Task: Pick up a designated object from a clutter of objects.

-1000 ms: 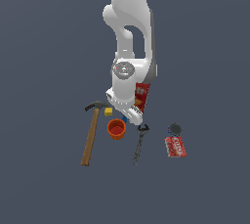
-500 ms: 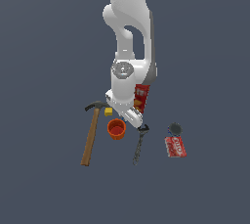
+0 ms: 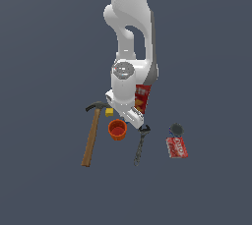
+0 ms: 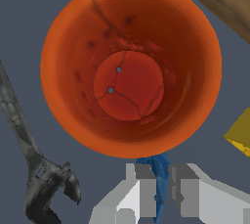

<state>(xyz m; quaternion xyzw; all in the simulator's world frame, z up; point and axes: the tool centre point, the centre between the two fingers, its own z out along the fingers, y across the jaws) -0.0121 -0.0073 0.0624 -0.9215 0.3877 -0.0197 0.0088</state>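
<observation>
The tiny blue pointed piece (image 4: 158, 176) stands on the floor just beside the rim of the orange cup (image 4: 129, 66). My gripper (image 4: 163, 189) is low over it, with a finger on each side, but it is not yet shut on the piece. In the exterior view the gripper (image 3: 129, 118) sits between the orange cup (image 3: 117, 129) and the red Cheez-It box (image 3: 142, 98); a bit of the blue piece shows there between the hand and the cup.
The wooden-handled hammer (image 3: 92, 138) lies at the exterior view's left. The small yellow cube (image 3: 109, 112) sits by its head. The dark wrench (image 3: 141, 145) lies beside the cup. The flat red box (image 3: 176, 147) and dark disc (image 3: 175, 129) are at the right.
The hand has come down a little toward the floor beside the orange cup. The objects have not moved.
</observation>
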